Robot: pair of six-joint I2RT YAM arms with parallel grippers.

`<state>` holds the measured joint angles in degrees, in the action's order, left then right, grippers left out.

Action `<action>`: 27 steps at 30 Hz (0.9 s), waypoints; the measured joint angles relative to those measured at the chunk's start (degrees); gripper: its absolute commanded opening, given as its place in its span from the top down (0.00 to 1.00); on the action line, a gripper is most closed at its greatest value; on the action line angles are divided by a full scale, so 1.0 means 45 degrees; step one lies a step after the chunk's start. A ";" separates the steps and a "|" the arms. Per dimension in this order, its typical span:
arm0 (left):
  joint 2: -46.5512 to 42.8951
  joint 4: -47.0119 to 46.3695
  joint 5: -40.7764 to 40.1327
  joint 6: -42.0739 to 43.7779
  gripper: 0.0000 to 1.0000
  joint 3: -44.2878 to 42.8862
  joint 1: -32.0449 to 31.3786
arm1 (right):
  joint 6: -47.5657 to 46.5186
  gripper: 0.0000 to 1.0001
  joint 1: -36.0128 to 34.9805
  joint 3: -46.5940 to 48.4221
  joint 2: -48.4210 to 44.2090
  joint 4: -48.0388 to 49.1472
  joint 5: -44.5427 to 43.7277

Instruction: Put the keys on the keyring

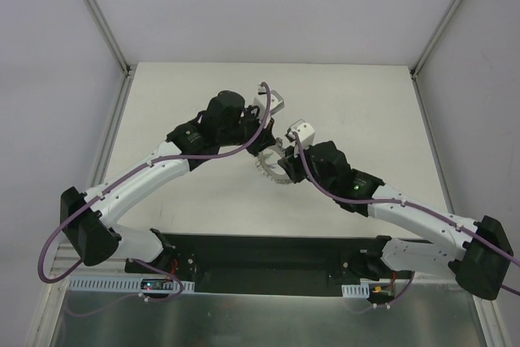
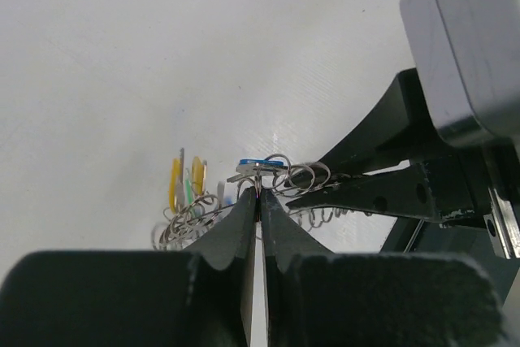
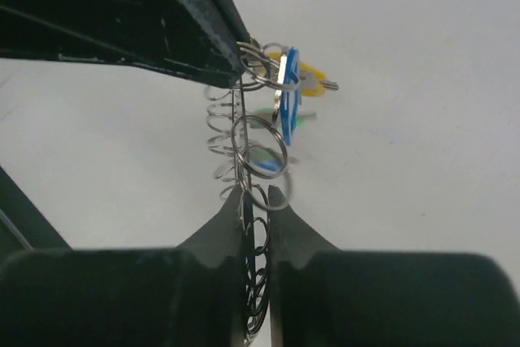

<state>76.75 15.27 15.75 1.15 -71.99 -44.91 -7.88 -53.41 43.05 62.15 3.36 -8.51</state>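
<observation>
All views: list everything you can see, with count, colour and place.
keyring: one, grey metal with small wire loops, mid-table, between both grippers.
keys: at least four (two yellow, one green, one blue), at the keyring's loops.
table: one, white, under everything.
base plate: one, black, near edge.
left arm: one, white and black, reaching in from near left.
right arm: one, white and black, from near right.
left gripper: one, black, shut on keyring.
right gripper: one, black, closed around keyring's rim.

On my screen, the keyring [image 3: 242,132] shows as bright, glossy metal wire; the keys [image 3: 290,91] wear smooth blue, yellow and green plastic heads. The right gripper [image 3: 257,195] is matt black plastic, grainy at the edges; the white table [image 3: 422,160] is smooth, faintly shiny.
</observation>
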 measured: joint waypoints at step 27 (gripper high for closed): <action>-0.1831 -0.1428 -0.0457 -0.0729 0.60 0.0991 -0.0010 | -0.2132 0.99 -0.0024 0.0471 -0.0699 -0.1297 0.0384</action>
<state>68.51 8.84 13.69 -2.13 -67.53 -44.95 -17.47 -53.52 45.17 59.00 -2.48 -6.79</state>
